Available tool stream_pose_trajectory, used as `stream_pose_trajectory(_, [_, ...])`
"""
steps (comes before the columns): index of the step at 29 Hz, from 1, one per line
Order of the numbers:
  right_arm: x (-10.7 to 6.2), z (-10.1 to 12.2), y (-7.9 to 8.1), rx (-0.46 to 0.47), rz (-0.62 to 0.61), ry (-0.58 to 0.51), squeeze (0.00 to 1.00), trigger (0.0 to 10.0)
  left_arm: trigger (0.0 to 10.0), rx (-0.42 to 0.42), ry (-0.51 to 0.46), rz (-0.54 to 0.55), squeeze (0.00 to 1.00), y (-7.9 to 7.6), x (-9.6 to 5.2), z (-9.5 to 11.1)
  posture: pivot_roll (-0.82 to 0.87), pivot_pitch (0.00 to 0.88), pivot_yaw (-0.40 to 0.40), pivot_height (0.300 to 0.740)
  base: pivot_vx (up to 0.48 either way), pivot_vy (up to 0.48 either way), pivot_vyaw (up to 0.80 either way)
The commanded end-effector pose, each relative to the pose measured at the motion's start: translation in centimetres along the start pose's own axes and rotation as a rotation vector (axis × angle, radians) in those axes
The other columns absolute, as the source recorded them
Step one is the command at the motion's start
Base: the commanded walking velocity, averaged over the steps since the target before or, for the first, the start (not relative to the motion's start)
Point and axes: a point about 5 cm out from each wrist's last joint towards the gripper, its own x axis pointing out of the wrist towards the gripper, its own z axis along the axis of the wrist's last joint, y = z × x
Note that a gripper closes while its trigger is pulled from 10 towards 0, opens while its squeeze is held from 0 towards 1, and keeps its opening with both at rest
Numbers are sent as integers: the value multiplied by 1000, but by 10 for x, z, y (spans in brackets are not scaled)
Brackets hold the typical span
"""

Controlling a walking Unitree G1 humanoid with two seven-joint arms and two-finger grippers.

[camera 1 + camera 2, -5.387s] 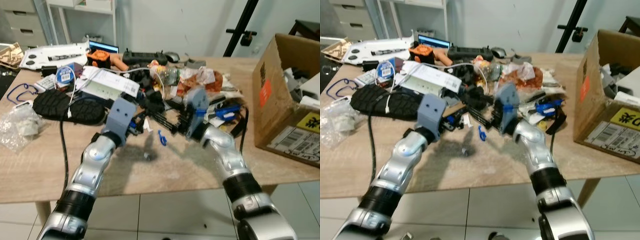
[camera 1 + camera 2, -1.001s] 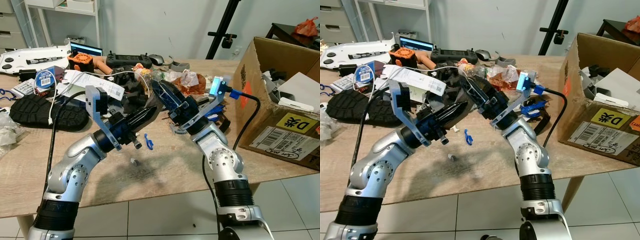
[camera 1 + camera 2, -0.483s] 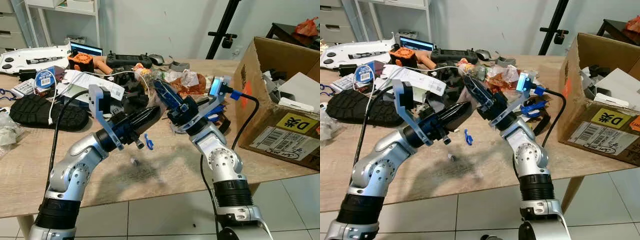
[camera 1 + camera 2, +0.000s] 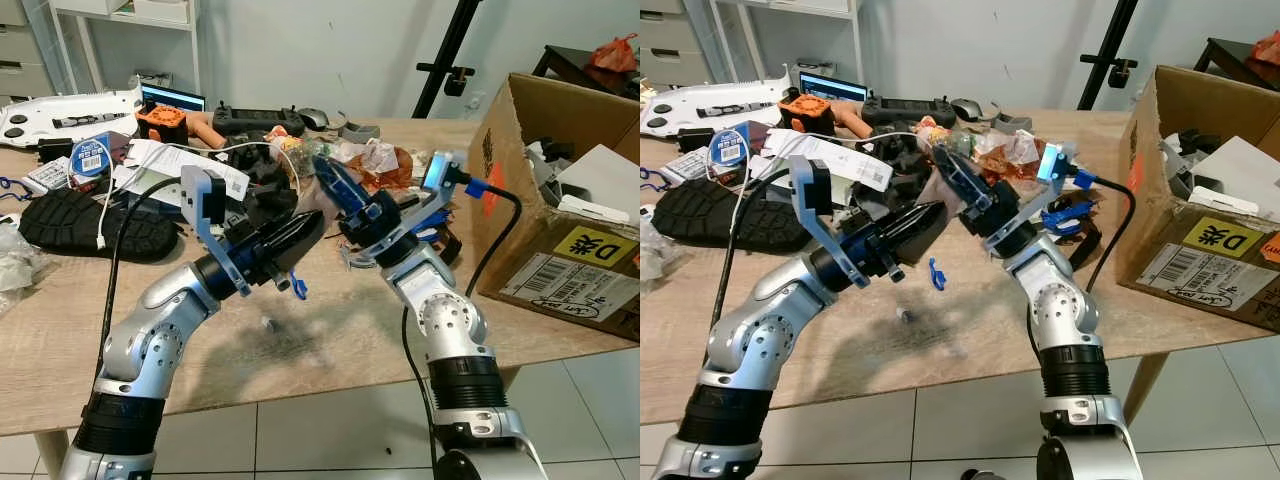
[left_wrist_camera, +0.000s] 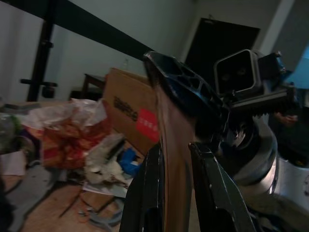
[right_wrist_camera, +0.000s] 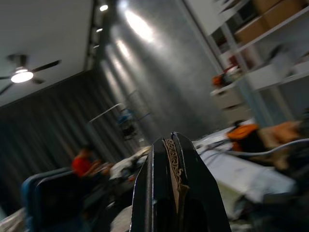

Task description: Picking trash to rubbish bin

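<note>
Raised above the cluttered wooden tabletop, both silver arms are seen meeting at a thin, flat piece of brown cardboard. The right gripper is clenched on the cardboard: in the right wrist view its corrugated edge is pinched between the two long black fingers. The left gripper points toward the same piece, and in the left wrist view the smooth brown strip is seen running between its two fingers, which sit close on either side; whether they actually press it cannot be told. The cardboard is thus held in the air between the grippers, just over the heap of crumpled wrappers and tangled cables. A large open cardboard box with printed labels stands on the tabletop well to the robot's right. A small blue plastic clip lies on the bare wood below the left gripper, and a black treaded shoe sole rests far to the left.
</note>
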Motion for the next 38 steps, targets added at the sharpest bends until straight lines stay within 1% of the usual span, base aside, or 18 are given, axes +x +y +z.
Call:
stream_pose_trajectory(1, [-5,12,-8,-25,-43,-52,0,0,10000,4,-9,1,1000,0,3,-1,9,117,-110,740,0,0,0])
stream_pose_trajectory(10, [-5,40,-15,-98,-61,-100,0,0,10000,5,-30,5,1000,0,3,2,6,117,-108,740,0,0,0])
stream_pose_trajectory(12, [-6,50,-17,-133,-67,-111,0,0,10000,59,-34,84,1000,8,3,3,5,118,-108,740,0,0,0])
stream_pose_trajectory(14, [-7,73,-21,-202,-87,-156,0,0,10000,141,34,220,1000,25,-1,-2,4,123,-107,740,0,0,0])
stream_pose_trajectory(15, [-8,86,-22,-237,-98,-183,0,0,10000,158,65,264,75,31,-3,-5,1,125,-106,740,0,0,0])
stream_pose_trajectory(16, [-9,100,-22,-281,-109,-213,0,0,10000,164,78,283,0,33,-5,-6,-1,126,-104,740,0,0,0])
stream_pose_trajectory(18, [-10,108,-22,-308,-116,-231,0,0,10000,164,79,289,0,34,-5,-7,-1,126,-104,740,0,0,0])
stream_pose_trajectory(20, [-14,138,-24,-472,-200,-262,0,0,10000,181,98,311,0,36,-6,-8,1,134,-98,740,0,0,0])
stream_pose_trajectory(22, [-15,148,-25,-530,-236,-271,0,0,10000,191,107,319,0,37,-6,-9,1,135,-95,740,0,0,0])
stream_pose_trajectory(23, [-17,160,-26,-611,-294,-267,0,353,10000,211,122,350,0,40,-7,-10,0,139,-89,740,0,0,0])
stream_pose_trajectory(24, [-21,178,-27,-762,-375,-236,0,3255,10000,242,141,401,0,46,-10,-11,-6,143,-81,740,0,0,0])
stream_pose_trajectory(25, [-21,178,-27,-762,-375,-236,0,3255,10000,242,141,401,0,46,-10,-11,-6,143,-81,740,0,0,0])
stream_pose_trajectory(26, [-24,188,-27,-871,-415,-203,0,7137,10000,248,145,425,0,48,-13,-11,-11,143,-76,740,0,0,0])
stream_pose_trajectory(27, [-28,199,-25,-950,-450,-189,0,9922,10000,274,152,443,0,50,-14,-11,-13,146,-77,740,0,0,0])
stream_pose_trajectory(29, [-37,217,-23,-1084,-527,-156,0,10000,10000,340,173,475,0,52,-16,-12,-14,152,-78,740,0,0,0])
stream_pose_trajectory(31, [-41,223,-23,-1134,-560,-133,0,10000,10000,365,182,488,0,53,-17,-13,-14,152,-78,740,0,0,0])
stream_pose_trajectory(33, [-60,237,-27,-1292,-679,-52,0,10000,10000,371,177,528,0,51,-19,-20,-22,158,-80,740,0,0,0])
stream_pose_trajectory(38, [-83,253,-32,-1384,-831,-45,0,10000,10000,380,184,530,0,45,-21,-27,-23,160,-82,740,0,0,0])
